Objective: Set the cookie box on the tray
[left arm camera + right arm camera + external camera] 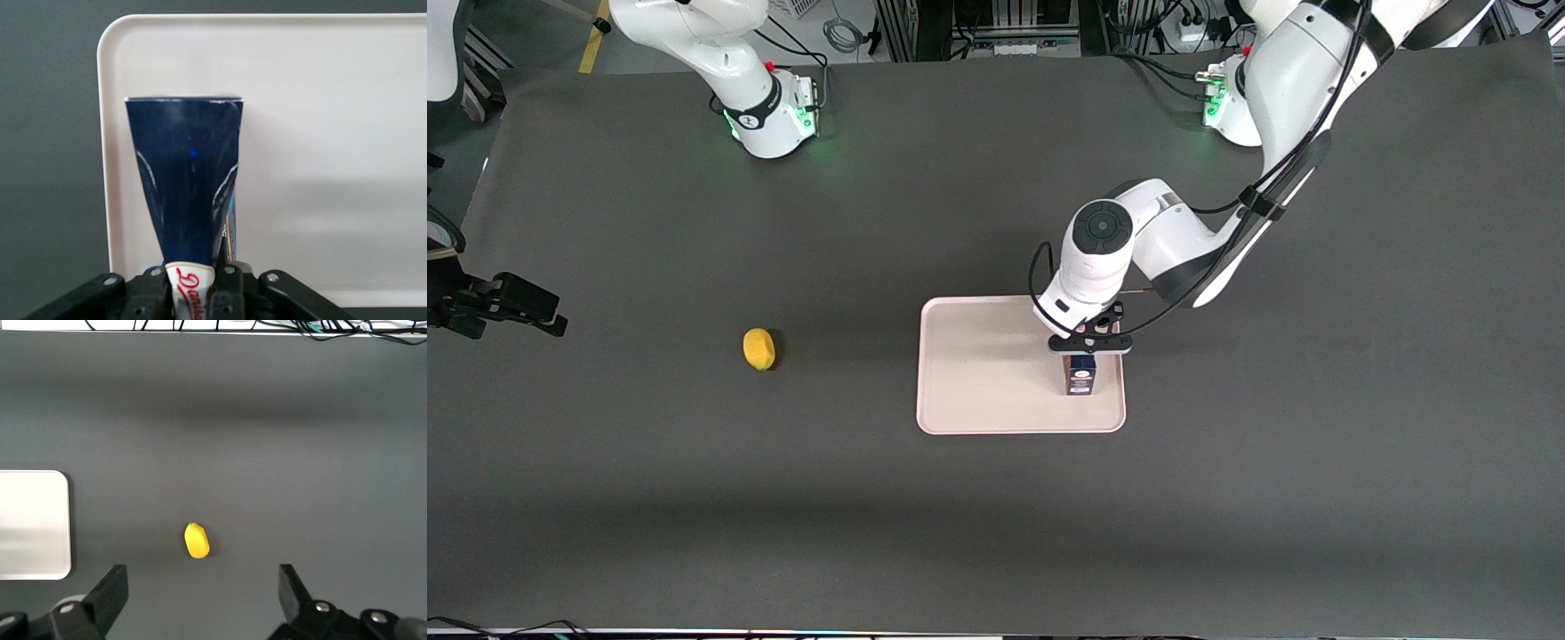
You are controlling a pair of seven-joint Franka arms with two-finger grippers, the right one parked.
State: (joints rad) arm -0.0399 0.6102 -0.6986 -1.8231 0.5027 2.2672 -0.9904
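Observation:
The cookie box (pixel 1082 375), a slim dark navy carton, stands upright on the pale pinkish tray (pixel 978 373), near the tray's edge toward the working arm's end. My left gripper (pixel 1089 345) is directly above it and shut on its top. In the left wrist view the fingers (pixel 230 287) clamp the box (pixel 187 173) at its white logo end, and the box's lower end reaches the tray (pixel 333 133). I cannot tell whether the box rests on the tray floor or hangs just above it.
A small yellow roundish lump (pixel 759 348) lies on the dark table mat toward the parked arm's end, well apart from the tray; it also shows in the right wrist view (pixel 196 541). The tray's corner (pixel 33 520) shows there too.

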